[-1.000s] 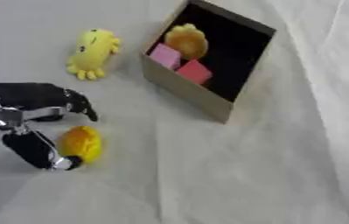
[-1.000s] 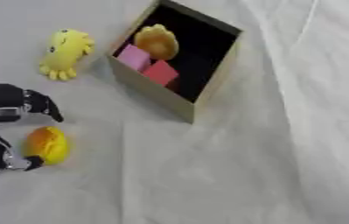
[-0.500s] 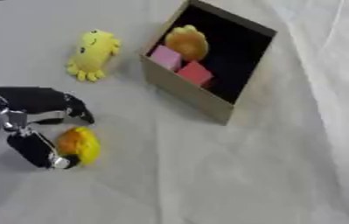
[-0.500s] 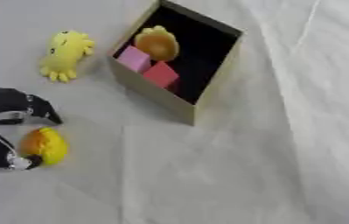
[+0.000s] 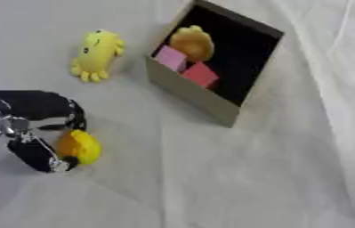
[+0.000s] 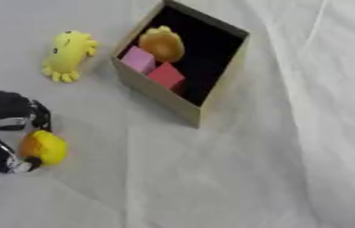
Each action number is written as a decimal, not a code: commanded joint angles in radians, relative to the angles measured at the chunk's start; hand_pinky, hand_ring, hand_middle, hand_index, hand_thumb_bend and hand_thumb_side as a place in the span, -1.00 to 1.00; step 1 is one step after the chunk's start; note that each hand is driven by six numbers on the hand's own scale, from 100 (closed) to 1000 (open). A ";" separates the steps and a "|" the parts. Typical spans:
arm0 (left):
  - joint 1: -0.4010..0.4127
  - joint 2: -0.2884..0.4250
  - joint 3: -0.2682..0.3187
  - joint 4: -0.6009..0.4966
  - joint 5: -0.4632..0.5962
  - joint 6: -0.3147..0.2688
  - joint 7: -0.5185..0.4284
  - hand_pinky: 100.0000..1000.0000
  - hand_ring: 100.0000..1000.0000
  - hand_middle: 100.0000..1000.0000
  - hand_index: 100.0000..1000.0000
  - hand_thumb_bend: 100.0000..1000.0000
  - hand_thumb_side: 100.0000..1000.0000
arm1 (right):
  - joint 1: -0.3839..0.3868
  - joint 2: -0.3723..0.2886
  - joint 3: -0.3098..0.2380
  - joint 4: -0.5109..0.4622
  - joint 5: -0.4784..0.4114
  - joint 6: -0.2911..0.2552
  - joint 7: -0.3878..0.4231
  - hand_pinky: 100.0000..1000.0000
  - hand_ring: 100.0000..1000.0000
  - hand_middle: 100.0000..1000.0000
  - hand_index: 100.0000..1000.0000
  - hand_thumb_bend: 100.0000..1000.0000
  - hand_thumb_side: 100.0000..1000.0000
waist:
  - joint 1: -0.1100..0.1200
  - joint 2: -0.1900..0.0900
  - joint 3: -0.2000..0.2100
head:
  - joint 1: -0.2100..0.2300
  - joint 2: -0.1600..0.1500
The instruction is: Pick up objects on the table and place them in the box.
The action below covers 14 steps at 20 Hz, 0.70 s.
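Pinching a small yellow-orange object (image 5: 79, 147) near the surface's (image 5: 211, 178) left edge, the left robot hand (image 5: 32, 129) curls around it, its axis unclear.

Both eyes look steeply down from the robot's head onto the white cloth-covered tabletop (image 5: 235, 178), from fairly near. They share almost the whole scene: the open tan cardboard box (image 5: 198, 97) up top and the black left hand (image 5: 32, 129) at the left edge. The right eye view sits slightly to the right, so everything lies further left in it.
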 commanded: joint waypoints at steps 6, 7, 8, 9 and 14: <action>-0.005 0.069 0.105 -0.076 0.064 -0.050 0.056 0.51 0.34 0.18 0.11 -0.94 -0.51 | -0.002 -0.022 -0.021 -0.015 -0.005 -0.002 -0.013 0.56 0.62 0.66 0.60 -1.00 0.29 | -0.002 -0.025 0.002 | -0.012 -0.011; -0.008 0.068 0.116 -0.077 0.066 -0.053 0.067 0.52 0.34 0.18 0.11 -0.94 -0.52 | -0.001 -0.023 -0.022 -0.015 -0.005 -0.002 -0.014 0.56 0.62 0.66 0.60 -1.00 0.29 | -0.002 -0.026 0.002 | -0.015 -0.012; -0.015 0.066 0.127 -0.077 0.069 -0.055 0.080 0.52 0.34 0.18 0.12 -0.94 -0.53 | 0.000 -0.023 -0.023 -0.015 -0.005 -0.002 -0.015 0.56 0.62 0.66 0.60 -1.00 0.29 | -0.002 -0.027 0.002 | -0.018 -0.012; -0.028 0.062 0.139 -0.077 0.072 -0.058 0.093 0.52 0.34 0.19 0.12 -0.94 -0.54 | 0.000 -0.024 -0.024 -0.015 -0.004 -0.002 -0.016 0.56 0.62 0.66 0.60 -1.00 0.29 | -0.001 -0.029 0.002 | -0.021 -0.013; -0.167 0.003 0.174 -0.077 0.111 -0.029 0.119 0.53 0.36 0.20 0.19 -0.90 -0.58 | -0.004 -0.031 -0.024 -0.015 0.000 -0.005 -0.016 0.56 0.62 0.66 0.60 -1.00 0.28 | 0.002 -0.041 0.006 | -0.044 -0.013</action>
